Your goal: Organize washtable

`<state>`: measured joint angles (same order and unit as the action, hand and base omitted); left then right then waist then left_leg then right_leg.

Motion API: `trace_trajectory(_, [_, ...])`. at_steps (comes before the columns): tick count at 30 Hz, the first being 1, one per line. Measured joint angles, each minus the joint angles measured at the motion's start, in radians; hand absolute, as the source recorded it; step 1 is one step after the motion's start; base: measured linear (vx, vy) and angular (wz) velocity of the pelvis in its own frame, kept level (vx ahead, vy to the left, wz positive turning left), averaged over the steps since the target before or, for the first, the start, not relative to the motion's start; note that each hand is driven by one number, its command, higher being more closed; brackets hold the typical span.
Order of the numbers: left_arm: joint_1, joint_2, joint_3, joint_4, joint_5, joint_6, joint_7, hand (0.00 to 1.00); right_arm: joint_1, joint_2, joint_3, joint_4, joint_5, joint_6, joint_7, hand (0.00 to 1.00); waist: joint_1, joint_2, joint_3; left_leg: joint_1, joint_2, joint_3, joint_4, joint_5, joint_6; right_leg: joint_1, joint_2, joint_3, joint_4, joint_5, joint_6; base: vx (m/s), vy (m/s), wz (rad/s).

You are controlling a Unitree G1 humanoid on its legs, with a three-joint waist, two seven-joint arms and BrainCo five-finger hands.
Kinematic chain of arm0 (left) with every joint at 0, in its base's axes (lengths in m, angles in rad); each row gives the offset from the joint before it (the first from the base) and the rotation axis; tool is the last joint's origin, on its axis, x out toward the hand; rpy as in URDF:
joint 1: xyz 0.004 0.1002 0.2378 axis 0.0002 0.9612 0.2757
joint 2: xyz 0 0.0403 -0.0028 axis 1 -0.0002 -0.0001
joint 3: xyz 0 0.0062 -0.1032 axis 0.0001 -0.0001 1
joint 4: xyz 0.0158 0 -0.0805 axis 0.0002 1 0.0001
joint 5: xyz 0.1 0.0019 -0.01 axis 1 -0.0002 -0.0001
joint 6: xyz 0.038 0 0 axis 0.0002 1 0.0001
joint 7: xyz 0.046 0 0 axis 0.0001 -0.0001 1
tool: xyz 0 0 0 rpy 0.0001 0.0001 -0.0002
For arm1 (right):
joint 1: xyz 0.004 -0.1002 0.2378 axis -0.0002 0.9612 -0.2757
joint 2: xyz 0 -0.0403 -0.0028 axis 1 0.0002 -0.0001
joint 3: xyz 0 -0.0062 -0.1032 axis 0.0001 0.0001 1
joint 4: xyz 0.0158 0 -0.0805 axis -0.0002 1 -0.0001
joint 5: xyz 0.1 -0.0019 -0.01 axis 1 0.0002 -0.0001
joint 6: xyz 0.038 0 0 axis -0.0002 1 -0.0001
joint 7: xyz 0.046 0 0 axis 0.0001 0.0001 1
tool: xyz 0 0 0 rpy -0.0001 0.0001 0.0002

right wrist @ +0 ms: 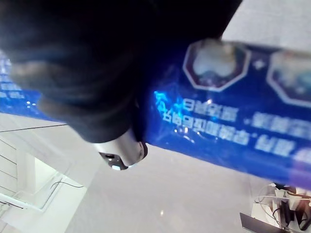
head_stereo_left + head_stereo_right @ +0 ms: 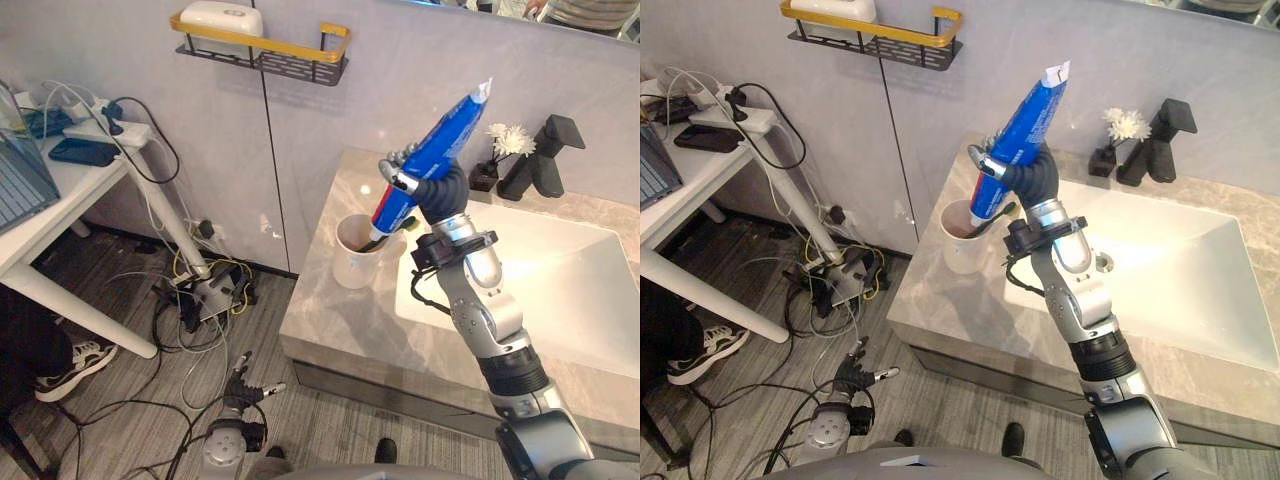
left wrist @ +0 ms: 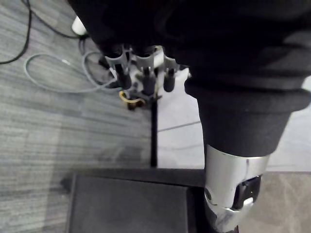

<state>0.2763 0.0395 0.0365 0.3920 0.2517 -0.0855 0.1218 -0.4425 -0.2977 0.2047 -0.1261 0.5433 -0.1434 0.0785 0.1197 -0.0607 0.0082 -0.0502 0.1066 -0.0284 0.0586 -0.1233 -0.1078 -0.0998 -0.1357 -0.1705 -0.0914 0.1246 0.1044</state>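
My right hand (image 2: 441, 196) is shut on a blue toothpaste tube (image 2: 432, 158), held tilted with its white cap end down, just above a white cup (image 2: 354, 264). The cup stands on the marble washtable (image 2: 330, 322), left of the sink, with a dark item leaning inside it. Up close, the right wrist view has the blue tube (image 1: 233, 131) lying across my right hand (image 1: 87, 97). Low beside the washtable, my left hand (image 2: 238, 388) hangs near the floor with relaxed fingers (image 3: 143, 77) and nothing in it.
A white sink basin (image 2: 560, 290) lies right of the cup, with a black faucet (image 2: 545, 155) and a small vase of white flowers (image 2: 503, 150) behind it. A wall shelf (image 2: 265, 52) hangs above. A white desk (image 2: 60, 205), floor cables (image 2: 200, 300) and a person's shoe (image 2: 70, 365) are left.
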Motion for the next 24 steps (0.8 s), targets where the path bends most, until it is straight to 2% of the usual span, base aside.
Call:
trace_trajectory(18, [0.0,0.0,-0.005,0.001,0.0,0.0,-0.006,0.0,0.015,0.0,0.043,0.0,-0.026,0.002,0.011,1.0,0.0,0.005,0.005,0.0,0.0,0.005,0.0,-0.001,0.001,-0.002,0.0,0.004,0.0,0.0,0.0,0.0,0.0,0.0])
trace_trajectory(24, [-0.004,0.011,-0.037,0.01,0.0,0.0,-0.006,0.0,0.016,-0.02,0.067,-0.005,-0.027,0.002,0.012,1.0,0.0,0.002,0.019,-0.008,0.0,0.003,0.012,-0.001,0.001,-0.003,0.0,0.007,0.0,0.0,0.0,0.0,0.0,0.0])
